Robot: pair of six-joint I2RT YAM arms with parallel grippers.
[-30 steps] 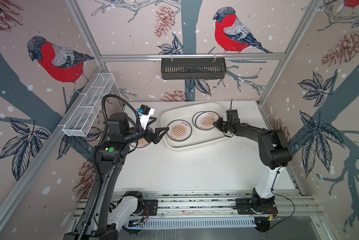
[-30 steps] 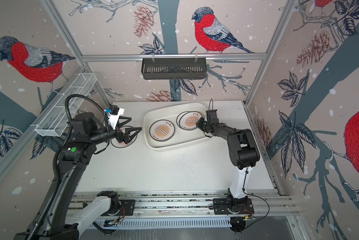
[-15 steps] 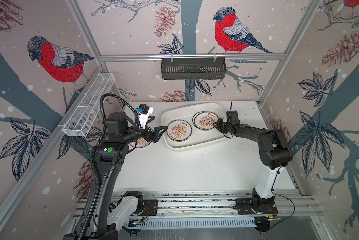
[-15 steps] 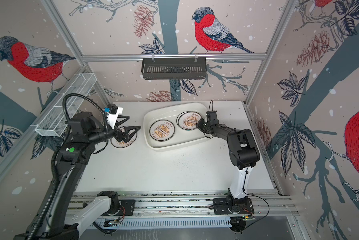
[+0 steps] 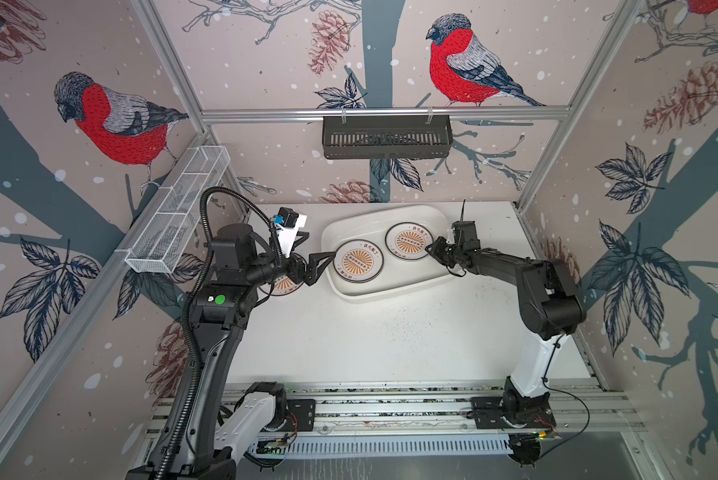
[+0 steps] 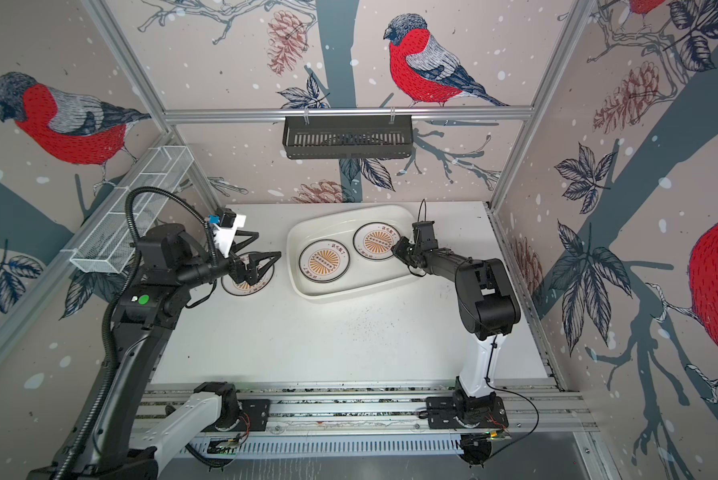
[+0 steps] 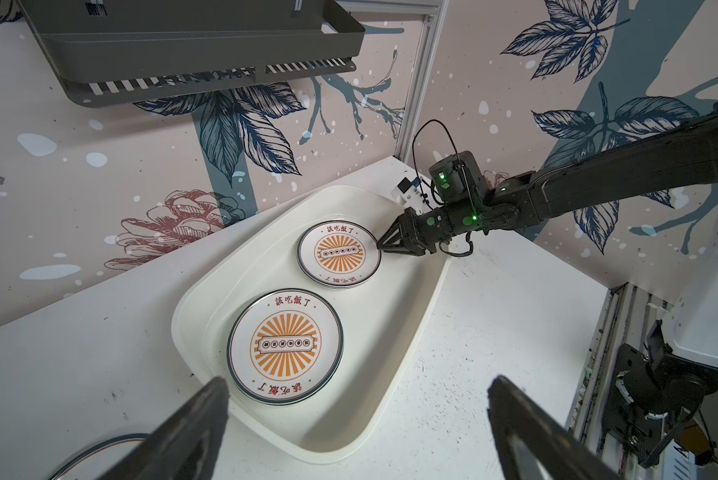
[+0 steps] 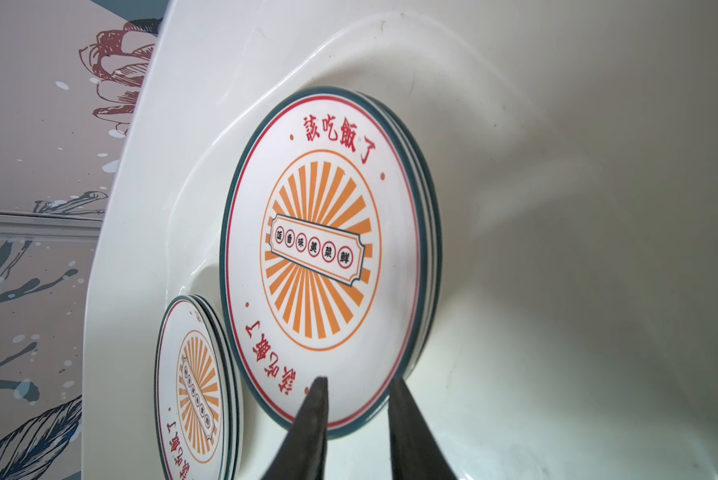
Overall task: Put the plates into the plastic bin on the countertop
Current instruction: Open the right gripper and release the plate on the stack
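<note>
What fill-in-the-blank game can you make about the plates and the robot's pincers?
Inside the plastic bin, ___ plate tops show.
The left pincer has its jaws wide ___.
The right pincer reaches a plate whose sunburst is ___.
One more plate lies on the countertop, outside the ___.
Missing words: two, open, orange, bin.

Plastic bin (image 5: pixel 374 296) rear-centre on table (image 5: pixel 390 345); inside, left plate stack (image 5: pixel 358 260) beside right plate stack (image 5: pixel 410 241); lone plate (image 6: pixel 247 287) left of bin.
</note>
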